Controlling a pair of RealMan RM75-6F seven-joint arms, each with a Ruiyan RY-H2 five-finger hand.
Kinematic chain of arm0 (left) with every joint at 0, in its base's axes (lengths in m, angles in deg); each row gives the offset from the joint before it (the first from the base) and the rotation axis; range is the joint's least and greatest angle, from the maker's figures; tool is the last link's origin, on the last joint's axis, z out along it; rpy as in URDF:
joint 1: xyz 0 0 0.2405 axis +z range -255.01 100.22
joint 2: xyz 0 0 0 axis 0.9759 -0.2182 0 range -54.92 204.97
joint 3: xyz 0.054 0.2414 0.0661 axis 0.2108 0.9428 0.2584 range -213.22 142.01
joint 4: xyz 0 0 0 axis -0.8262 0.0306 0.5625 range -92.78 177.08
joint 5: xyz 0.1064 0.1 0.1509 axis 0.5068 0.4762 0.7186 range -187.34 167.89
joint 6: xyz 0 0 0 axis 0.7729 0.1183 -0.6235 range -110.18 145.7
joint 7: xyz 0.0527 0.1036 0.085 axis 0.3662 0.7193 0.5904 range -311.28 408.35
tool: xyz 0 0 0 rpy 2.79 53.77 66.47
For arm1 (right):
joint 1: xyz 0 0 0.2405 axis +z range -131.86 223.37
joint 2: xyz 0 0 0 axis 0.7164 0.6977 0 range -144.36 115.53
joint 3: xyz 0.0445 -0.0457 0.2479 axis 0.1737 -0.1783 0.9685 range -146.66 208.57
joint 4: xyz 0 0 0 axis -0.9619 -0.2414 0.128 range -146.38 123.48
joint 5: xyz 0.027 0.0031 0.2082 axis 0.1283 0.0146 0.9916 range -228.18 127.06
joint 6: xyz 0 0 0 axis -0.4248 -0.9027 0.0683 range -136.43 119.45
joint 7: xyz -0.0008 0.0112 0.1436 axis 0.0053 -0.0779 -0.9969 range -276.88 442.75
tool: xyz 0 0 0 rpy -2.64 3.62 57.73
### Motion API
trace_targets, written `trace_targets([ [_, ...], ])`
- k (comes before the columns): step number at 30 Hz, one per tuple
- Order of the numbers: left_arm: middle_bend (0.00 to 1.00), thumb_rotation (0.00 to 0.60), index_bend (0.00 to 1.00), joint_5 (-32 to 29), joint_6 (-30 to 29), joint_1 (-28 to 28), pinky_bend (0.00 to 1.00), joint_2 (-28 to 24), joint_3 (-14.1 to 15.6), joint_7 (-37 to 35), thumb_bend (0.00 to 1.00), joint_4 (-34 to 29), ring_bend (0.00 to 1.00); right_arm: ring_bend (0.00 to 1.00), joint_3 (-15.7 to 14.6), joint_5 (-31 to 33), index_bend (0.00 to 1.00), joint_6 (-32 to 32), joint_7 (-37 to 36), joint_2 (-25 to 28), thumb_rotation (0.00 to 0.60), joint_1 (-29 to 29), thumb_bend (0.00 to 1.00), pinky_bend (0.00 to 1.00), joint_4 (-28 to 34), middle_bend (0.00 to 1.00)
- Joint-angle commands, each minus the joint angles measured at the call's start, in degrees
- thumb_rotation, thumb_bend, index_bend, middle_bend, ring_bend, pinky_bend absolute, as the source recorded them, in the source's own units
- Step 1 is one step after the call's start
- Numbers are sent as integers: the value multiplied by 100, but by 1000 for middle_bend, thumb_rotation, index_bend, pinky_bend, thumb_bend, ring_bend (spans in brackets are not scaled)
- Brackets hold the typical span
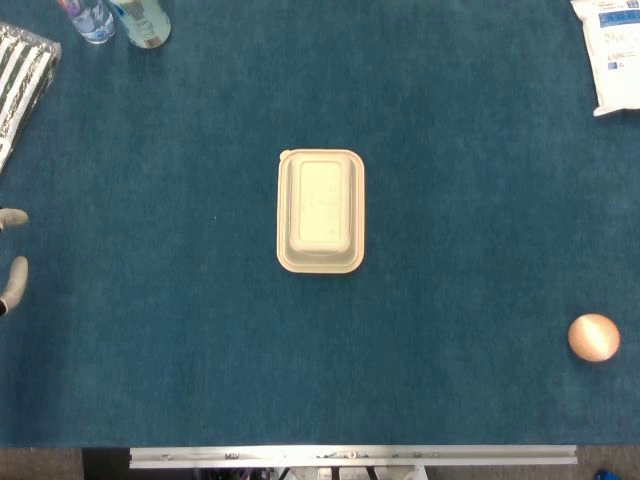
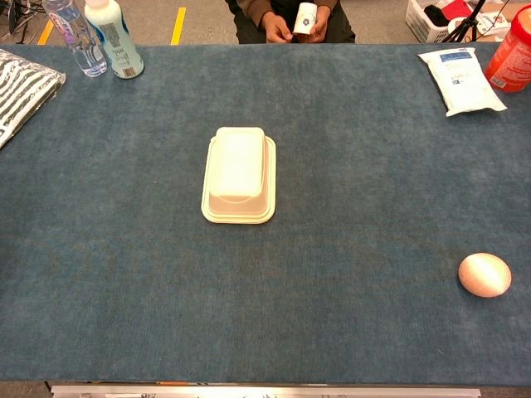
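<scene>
lab test room | blue felt table (image 2: 373, 166) | seated operator (image 2: 290, 21) | marked floor

A beige lidded box (image 2: 239, 174) sits mid-table on the blue cloth (image 2: 373, 207). At the far left corner stand two bottles side by side – one clear (image 2: 75, 37), one white and teal (image 2: 116, 37). Far right lies a white pack (image 2: 460, 79), a red can (image 2: 512, 50) just beside it. A tan ball (image 2: 484, 274) rests near right – well apart from the box. Beyond the table, a person holds a white cup (image 2: 305, 18)
</scene>
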Motion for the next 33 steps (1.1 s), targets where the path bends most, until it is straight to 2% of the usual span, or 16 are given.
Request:
trace_targets([
  [1, 347, 600, 332, 8, -1, 1, 285, 13, 7, 3, 397, 20, 318, 272, 7, -33, 419, -20, -14, -15, 600, 7, 132, 217, -19, 393],
  [12, 347, 600, 332, 52, -40, 14, 284, 17, 21, -28, 397, 0, 318, 280, 103, -416, 419, 301, 1, -9, 600, 422, 131, 228, 111, 393],
  [16, 347, 600, 332, 77, -66, 35, 285, 6, 44, -39, 397, -16, 318, 284, 152, -613, 386, 800, -17, -42, 600, 847, 136, 254, 244, 396],
  [19, 347, 600, 332, 69, -104, 71, 285, -9, 56, -58, 397, -30, 318, 284, 219, -648, 342, 1285, -106, -95, 600, 1227, 179, 255, 371, 394],
  [24, 347, 600, 333, 79, -186, 165, 284, -73, 116, -111, 398, -97, 318, 284, 398, -576, 301, 2014, 8, -518, 600, 1849, 250, 255, 404, 350],
  [30, 347, 600, 334, 94, -288, 274, 284, -109, 171, -150, 397, -143, 318, 264, 643, -186, 294, 2882, 226, -1220, 600, 2567, 259, 255, 271, 335],
  [33, 347, 600, 334, 92, -318, 299, 284, -100, 167, -153, 397, -157, 318, 264, 747, -5, 294, 3124, 314, -1552, 600, 2825, 259, 255, 152, 335],
])
